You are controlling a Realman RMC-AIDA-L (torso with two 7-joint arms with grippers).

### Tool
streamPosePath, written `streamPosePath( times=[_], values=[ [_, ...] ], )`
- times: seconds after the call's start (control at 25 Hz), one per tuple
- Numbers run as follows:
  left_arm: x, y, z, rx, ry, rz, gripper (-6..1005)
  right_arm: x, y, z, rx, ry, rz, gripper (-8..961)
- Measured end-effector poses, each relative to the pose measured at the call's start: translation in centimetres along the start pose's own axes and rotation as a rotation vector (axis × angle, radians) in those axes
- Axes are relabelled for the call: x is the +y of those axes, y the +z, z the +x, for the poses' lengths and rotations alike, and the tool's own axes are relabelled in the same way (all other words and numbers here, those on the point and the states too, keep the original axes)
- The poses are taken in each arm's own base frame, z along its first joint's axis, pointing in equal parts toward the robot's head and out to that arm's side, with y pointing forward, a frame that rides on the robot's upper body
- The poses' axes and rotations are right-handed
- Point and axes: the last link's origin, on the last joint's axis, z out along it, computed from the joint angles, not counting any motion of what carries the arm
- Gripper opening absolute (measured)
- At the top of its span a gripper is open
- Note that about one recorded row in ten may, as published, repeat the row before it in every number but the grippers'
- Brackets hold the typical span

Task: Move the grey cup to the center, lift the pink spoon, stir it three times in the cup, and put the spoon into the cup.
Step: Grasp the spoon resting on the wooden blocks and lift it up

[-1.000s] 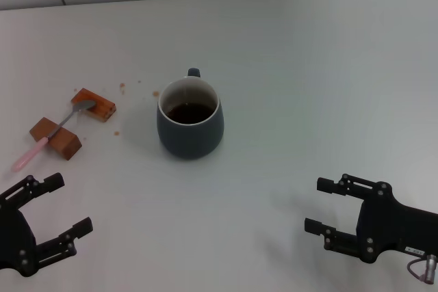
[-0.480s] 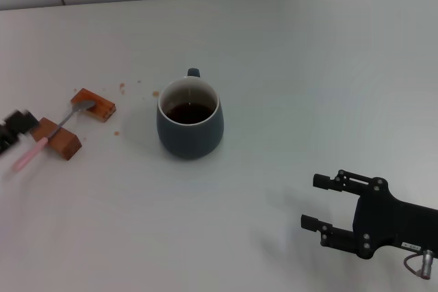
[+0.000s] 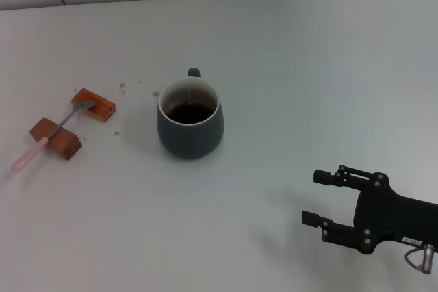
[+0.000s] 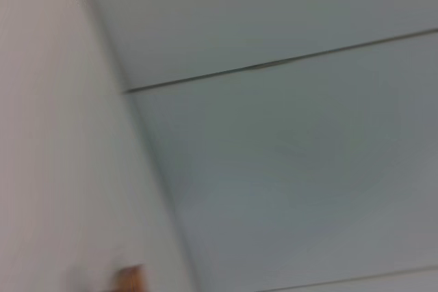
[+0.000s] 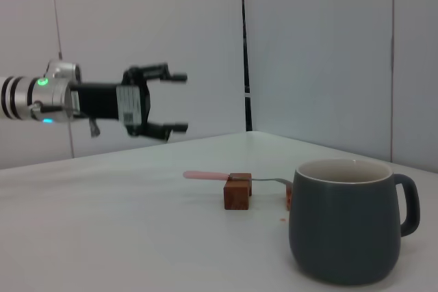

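The grey cup [image 3: 190,117] appears centred; the pink spoon [image 3: 48,136] is unlifted, the wide-spread left tool [image 5: 164,100] raised beyond it; the right tool [image 3: 321,200] is parked wide.

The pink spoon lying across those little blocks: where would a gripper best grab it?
Probably the pink spoon by its handle end, from above: two wooden blocks prop it off the table, and that end overhangs free. The left gripper hangs open beyond it.

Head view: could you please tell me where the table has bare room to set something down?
Bare table lies right of the grey cup and in front of it, up to the right gripper. It is crowded left of the cup: pink spoon across two wooden blocks, plus crumbs.
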Motion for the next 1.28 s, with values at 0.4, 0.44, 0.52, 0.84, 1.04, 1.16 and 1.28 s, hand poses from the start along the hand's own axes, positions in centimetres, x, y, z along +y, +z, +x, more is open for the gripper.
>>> streamPosePath(
  times=[0.4, 0.44, 0.52, 0.84, 1.04, 1.16, 1.28],
  values=[
    [-2.1, -0.7, -0.5, -0.026, -0.125, 0.145, 844, -0.4, 0.4, -0.4, -0.002, -0.016, -0.011, 707],
    [-2.1, -0.7, -0.5, -0.026, -0.13, 0.149, 844, -0.5, 0.4, -0.4, -0.003, -0.017, -0.013, 708],
    [-2.5, -0.7, -0.9, -0.034, -0.151, 0.167, 844, -0.6, 0.6, -0.5, -0.004, -0.018, -0.016, 708],
    [-3.4, -0.2, -2.0, -0.043, -0.205, 0.188, 843, -0.7, 0.7, -0.7, -0.006, -0.004, -0.02, 708],
    [-3.6, 0.7, -2.2, -0.057, -0.211, 0.196, 843, -0.8, 0.9, -0.8, -0.007, -0.004, -0.023, 708],
    [-3.6, 1.4, -2.3, -0.061, -0.218, 0.193, 843, -0.9, 0.9, -0.8, -0.007, -0.005, -0.024, 708],
    [-3.7, 2.1, -2.4, -0.062, -0.224, 0.194, 843, -1.0, 1.0, -0.9, -0.008, -0.001, -0.026, 708]
  ],
)
